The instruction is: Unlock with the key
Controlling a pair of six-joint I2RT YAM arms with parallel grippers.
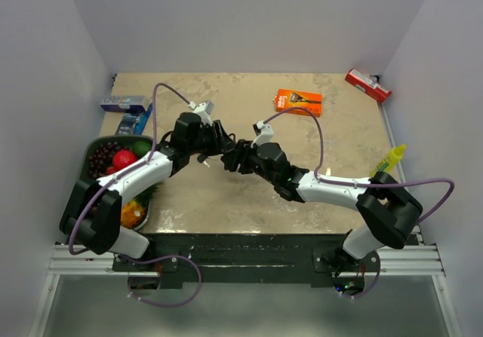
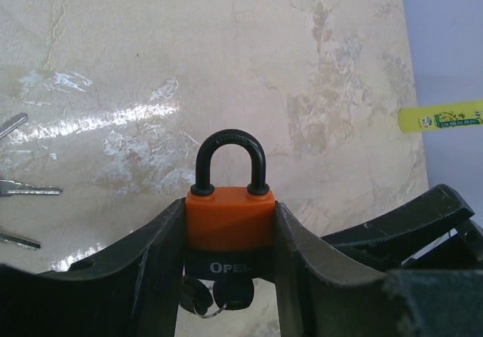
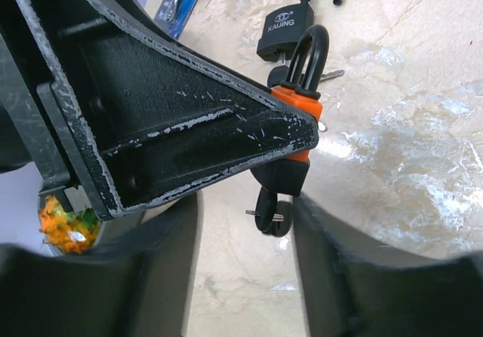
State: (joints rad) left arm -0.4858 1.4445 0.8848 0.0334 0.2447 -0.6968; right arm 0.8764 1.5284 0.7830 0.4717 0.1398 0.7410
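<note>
An orange padlock [image 2: 230, 216] with a black base marked OPEL and a closed black shackle [image 2: 229, 160] is held upright above the table. My left gripper [image 2: 230, 212] is shut on its body. A black-headed key [image 2: 226, 293] with a small ring hangs from the lock's underside. In the right wrist view the padlock [image 3: 303, 105] sticks out of the left finger, and the key head [image 3: 273, 216] hangs between the fingers of my right gripper [image 3: 245, 277]. That gripper is open, its right finger close to the key. In the top view the left gripper [image 1: 211, 147] and the right gripper [image 1: 232, 158] meet mid-table.
A black KAIJING padlock [image 3: 285, 32] with an open shackle lies just beyond. Loose keys [image 2: 26, 191] lie on the table to the left. A fruit bowl [image 1: 96, 145], blue packs [image 1: 127, 105], an orange box [image 1: 298, 101], a red box [image 1: 367, 84] and a yellow bottle [image 1: 391, 158] ring the table.
</note>
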